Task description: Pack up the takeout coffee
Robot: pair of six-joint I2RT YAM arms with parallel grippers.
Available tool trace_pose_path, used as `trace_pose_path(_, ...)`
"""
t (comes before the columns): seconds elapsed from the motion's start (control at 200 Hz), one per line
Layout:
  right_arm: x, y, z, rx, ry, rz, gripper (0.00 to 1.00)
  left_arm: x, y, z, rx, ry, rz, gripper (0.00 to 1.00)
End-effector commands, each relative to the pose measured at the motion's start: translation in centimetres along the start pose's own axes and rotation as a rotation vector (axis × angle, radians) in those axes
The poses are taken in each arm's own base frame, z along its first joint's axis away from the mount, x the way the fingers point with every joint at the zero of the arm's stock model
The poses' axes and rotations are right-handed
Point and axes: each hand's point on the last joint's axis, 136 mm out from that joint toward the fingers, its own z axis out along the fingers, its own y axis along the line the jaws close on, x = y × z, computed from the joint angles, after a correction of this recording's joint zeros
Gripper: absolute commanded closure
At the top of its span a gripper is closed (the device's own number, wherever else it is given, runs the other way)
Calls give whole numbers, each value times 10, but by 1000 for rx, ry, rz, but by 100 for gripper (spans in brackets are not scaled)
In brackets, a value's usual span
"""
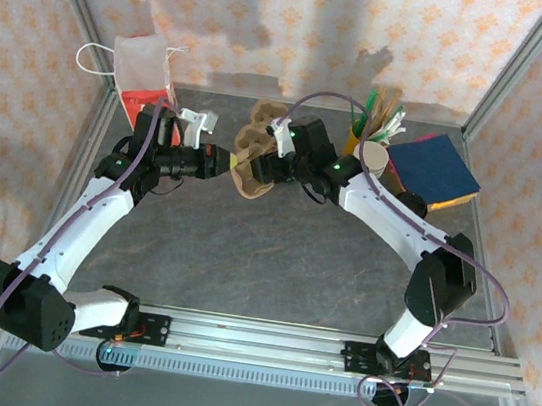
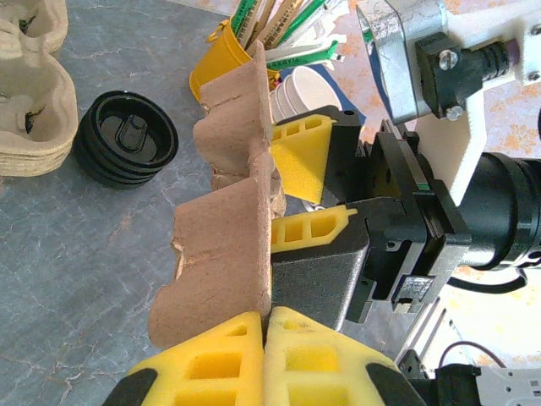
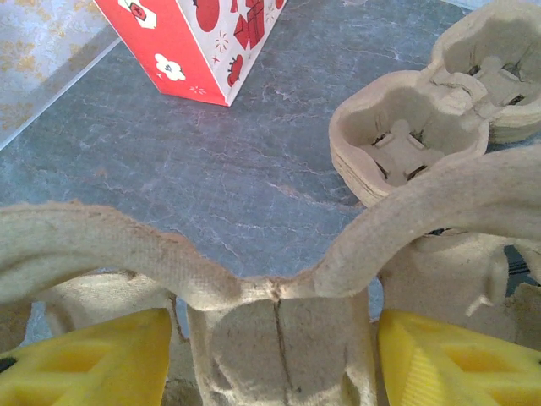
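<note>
A stack of black lids stands on the table (image 2: 76, 254).

My arms (image 1: 86, 223) are white with black joints (image 1: 442, 283). Purple cables (image 1: 495, 295) loop along them. My left pincer (image 2: 265, 326) and right pincer (image 3: 272, 355) have yellow fingers (image 2: 211, 365) with holes.

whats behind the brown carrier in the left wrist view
A yellow cup of stirrers and a stack of white cups stand behind the carrier. Their lower parts are covered by the carrier and the right claw open at it, so anything else there cannot be seen.
</note>
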Motion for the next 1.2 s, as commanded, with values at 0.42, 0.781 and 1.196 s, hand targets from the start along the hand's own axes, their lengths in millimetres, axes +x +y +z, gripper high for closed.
trace_pose_path(0.42, 5, -10, 1, 21, -9, 15, 39, -13, -21, -10, 45, -36, 40, 100)
trace_pose_path(0.781, 6, -4, -5, -25, -16, 17, 36, -14, -21, -11, 44, -41, 36, 100)
trace_pose_path(1.196, 3, -5, -15, -30, -44, 26, 48, -15, -23, -12, 40, -50, 36, 100)
